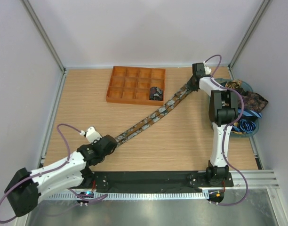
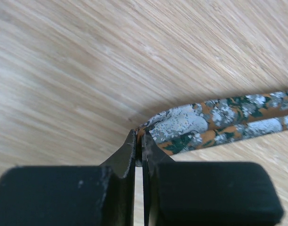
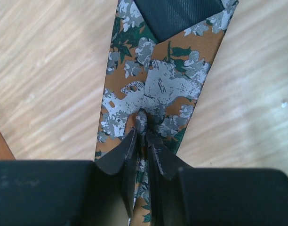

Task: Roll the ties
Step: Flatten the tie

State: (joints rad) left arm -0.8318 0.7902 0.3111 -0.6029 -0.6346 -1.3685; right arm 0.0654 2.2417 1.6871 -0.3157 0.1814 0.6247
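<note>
— Item one, the worktop (image 1: 181, 146): what's on it?
— One paisley tie (image 1: 153, 117), doubled, stretched diagonally from near-left to far-right, passing near the orange tray (image 1: 116, 89).
— Holders?
— Left tool (image 2: 139, 139) clenched on the fold; right tool (image 3: 143, 129) clenched near the wide end.
— Risk?
— Thin pinches, I'd judge: uneven pulling could slip one end free or skew the layers, loosening any roll.

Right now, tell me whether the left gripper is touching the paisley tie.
Touching. The left wrist view shows the left gripper pinched shut on the paisley tie at its fold, no gap.
</note>
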